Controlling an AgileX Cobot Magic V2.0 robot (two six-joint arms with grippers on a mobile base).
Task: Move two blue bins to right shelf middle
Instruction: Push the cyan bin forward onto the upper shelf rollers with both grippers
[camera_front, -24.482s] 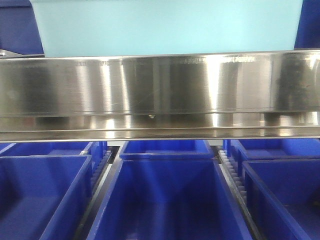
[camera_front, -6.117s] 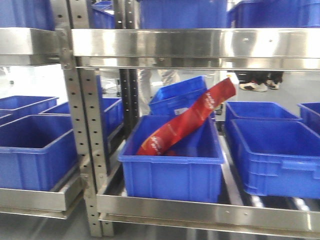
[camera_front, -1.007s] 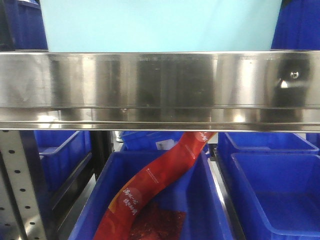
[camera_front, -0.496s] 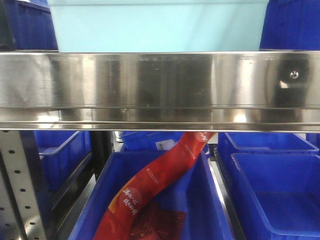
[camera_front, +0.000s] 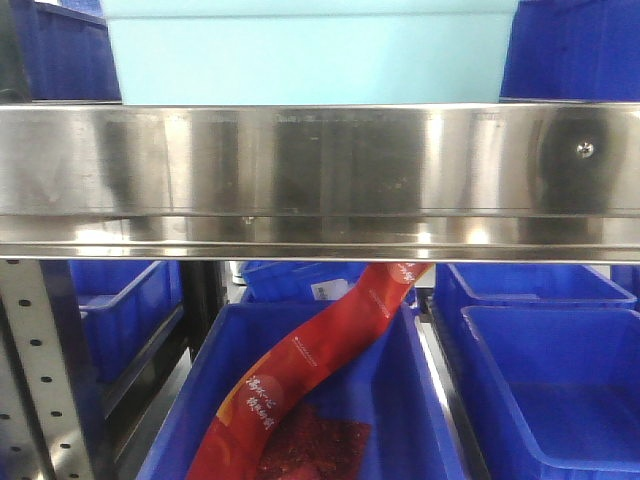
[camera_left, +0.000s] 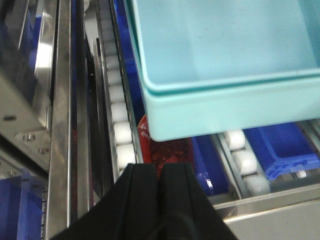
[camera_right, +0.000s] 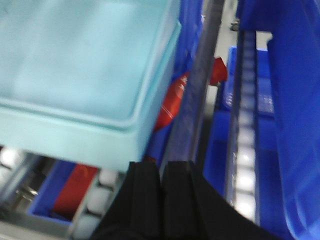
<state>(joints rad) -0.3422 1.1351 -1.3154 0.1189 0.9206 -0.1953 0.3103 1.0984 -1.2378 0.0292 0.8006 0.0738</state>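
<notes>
A light blue bin (camera_front: 310, 55) sits on the shelf level above the steel front rail (camera_front: 320, 180). In the left wrist view the bin's (camera_left: 225, 75) rim shows a double edge, as if one bin were nested in another. My left gripper (camera_left: 159, 172) is shut and holds nothing, just in front of and below the bin's front left corner. My right gripper (camera_right: 161, 170) is shut with nothing in it, below the bin's (camera_right: 85, 75) front right corner. Neither gripper shows in the front view.
One level down, a dark blue bin (camera_front: 420, 400) holds a long red bag (camera_front: 300, 390); further dark blue bins (camera_front: 550, 380) stand on both sides. White roller tracks (camera_left: 122, 135) run beside the light bin. A tall dark blue bin wall (camera_right: 295, 100) stands to the right.
The light blue bin looks narrower in the front view than a second ago, so it has slid back on the shelf. The rail and lower bins hold still.
</notes>
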